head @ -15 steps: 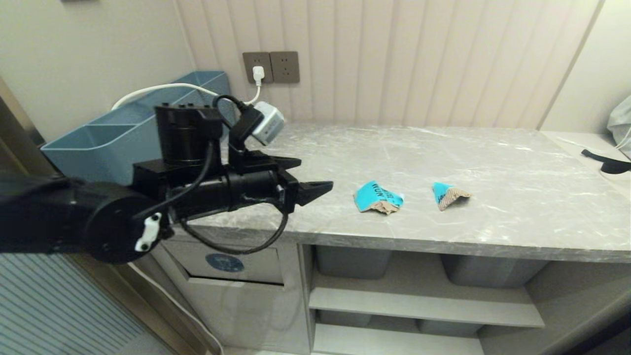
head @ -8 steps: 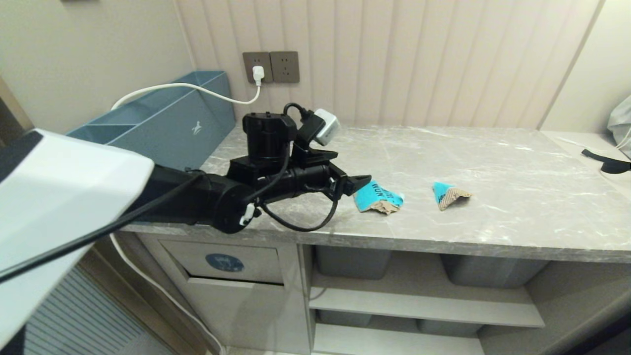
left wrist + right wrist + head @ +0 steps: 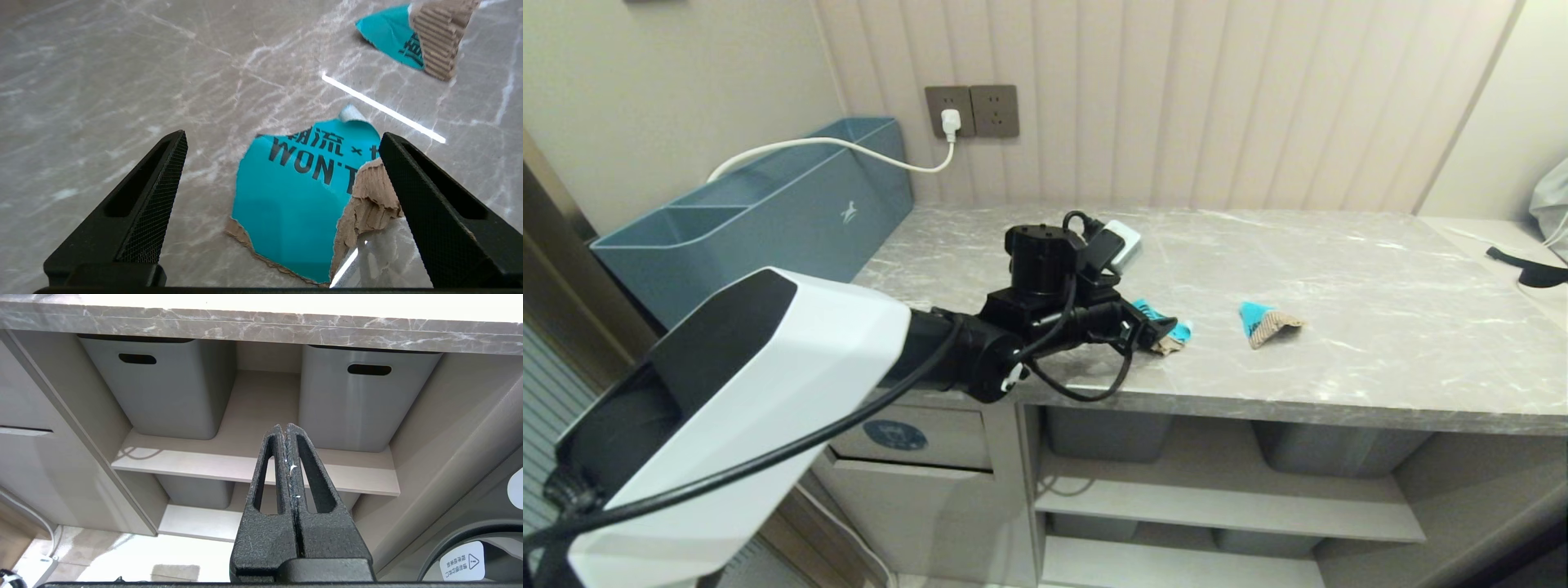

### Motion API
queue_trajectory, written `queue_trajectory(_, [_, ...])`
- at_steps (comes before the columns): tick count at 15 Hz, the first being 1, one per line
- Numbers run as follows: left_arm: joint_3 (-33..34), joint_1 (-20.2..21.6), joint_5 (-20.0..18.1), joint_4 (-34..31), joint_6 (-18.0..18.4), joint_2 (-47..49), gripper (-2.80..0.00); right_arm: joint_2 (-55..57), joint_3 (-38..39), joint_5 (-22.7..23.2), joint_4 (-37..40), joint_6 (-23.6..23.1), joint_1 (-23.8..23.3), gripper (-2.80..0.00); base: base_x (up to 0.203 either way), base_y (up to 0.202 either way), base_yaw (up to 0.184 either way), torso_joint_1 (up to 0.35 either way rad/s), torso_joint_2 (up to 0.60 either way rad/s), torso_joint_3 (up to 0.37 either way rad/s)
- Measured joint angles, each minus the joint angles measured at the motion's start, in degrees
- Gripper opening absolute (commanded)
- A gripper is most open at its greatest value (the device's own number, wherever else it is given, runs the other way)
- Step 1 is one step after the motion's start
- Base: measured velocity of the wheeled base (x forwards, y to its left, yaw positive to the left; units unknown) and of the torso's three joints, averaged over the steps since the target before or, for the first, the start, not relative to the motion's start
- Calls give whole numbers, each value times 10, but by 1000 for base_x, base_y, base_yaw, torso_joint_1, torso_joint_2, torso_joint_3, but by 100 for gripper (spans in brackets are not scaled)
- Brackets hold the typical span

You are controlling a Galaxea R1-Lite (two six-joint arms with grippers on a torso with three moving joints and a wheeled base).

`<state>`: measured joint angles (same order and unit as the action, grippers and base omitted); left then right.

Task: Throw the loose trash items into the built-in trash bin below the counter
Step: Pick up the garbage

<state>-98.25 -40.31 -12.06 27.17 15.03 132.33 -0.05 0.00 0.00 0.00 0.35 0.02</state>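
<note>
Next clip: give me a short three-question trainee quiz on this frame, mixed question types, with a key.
1. True or false: the left gripper is closed on the nearer cardboard scrap.
2. How many cardboard scraps lie on the counter?
A. one
B. two
C. three
3. Fill in: the right gripper is parked at about counter level, facing the grey ____ on the shelf.

Key
1. False: its fingers stand open on either side of the scrap, which lies flat.
2. B: the second scrap lies farther to the robot's right.
3. tubs
</note>
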Motion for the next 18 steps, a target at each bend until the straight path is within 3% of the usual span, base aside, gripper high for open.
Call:
queue_trajectory(11, [-116,-5,25,-64,0,71,0,0,0,0,0,0,0,-280,0,0,0,0,0,0])
queue_trajectory(18, [-124,-5,25,-88,0,78,0,0,0,0,0,0,0,-280,0,0,0,0,0,0])
